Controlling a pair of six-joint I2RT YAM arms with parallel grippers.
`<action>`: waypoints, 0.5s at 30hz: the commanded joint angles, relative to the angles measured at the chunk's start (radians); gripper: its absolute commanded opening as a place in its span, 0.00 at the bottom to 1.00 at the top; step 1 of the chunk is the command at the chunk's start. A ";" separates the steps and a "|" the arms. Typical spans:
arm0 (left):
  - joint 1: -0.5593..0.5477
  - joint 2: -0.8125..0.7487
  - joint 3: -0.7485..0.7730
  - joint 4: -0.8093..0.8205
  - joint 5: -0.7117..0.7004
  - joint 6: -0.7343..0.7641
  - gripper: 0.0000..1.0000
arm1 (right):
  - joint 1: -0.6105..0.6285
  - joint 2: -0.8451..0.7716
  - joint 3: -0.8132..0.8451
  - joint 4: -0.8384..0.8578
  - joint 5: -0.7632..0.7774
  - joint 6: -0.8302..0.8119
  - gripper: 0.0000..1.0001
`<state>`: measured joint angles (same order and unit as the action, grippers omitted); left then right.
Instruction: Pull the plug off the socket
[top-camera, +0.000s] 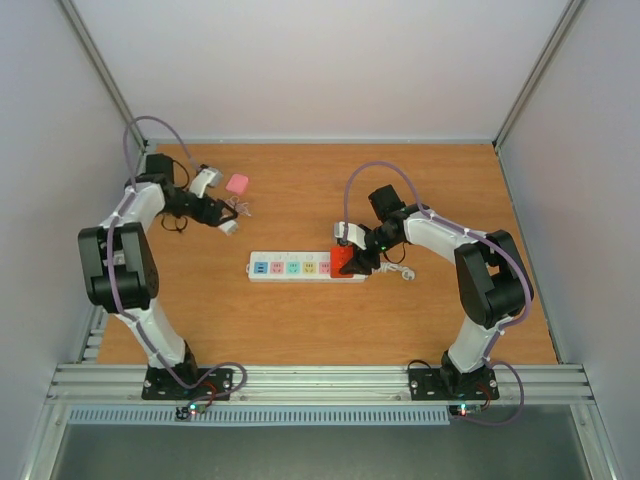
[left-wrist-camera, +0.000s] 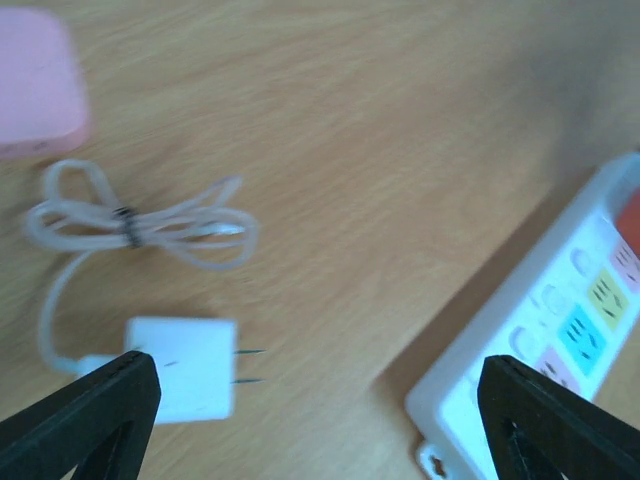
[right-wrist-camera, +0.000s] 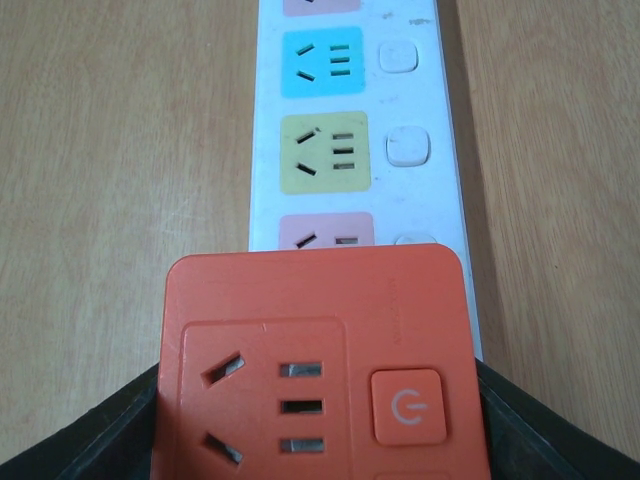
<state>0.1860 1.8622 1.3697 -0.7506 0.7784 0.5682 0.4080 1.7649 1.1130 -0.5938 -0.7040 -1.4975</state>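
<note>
Well left of the socket (top-camera: 300, 267), the white plug (left-wrist-camera: 185, 368) is seen lying loose near a pink block (left-wrist-camera: 35, 85), the left gripper (left-wrist-camera: 318, 400) spread wide beside it, while the socket's orange end (right-wrist-camera: 300, 290) is clamped by the right gripper (right-wrist-camera: 315, 400).

We can read no word, brand or number in any view. The only sign that we find is a power symbol, a broken circle with a short stroke at its top, on the square button (right-wrist-camera: 406, 407) of the orange block (right-wrist-camera: 315, 295), which sits at one end of the socket (right-wrist-camera: 425, 100).
</note>
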 joint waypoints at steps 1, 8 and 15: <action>-0.096 -0.097 -0.077 0.024 0.010 0.164 0.89 | 0.009 0.018 0.006 0.020 0.033 0.007 0.70; -0.267 -0.204 -0.221 0.116 -0.021 0.346 0.89 | 0.009 0.006 0.009 0.019 0.021 -0.003 0.82; -0.410 -0.227 -0.331 0.239 -0.100 0.466 0.91 | 0.012 -0.006 0.013 0.012 0.008 0.001 0.83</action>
<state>-0.1730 1.6585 1.0882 -0.6334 0.7284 0.9180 0.4103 1.7664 1.1130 -0.5884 -0.6819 -1.4937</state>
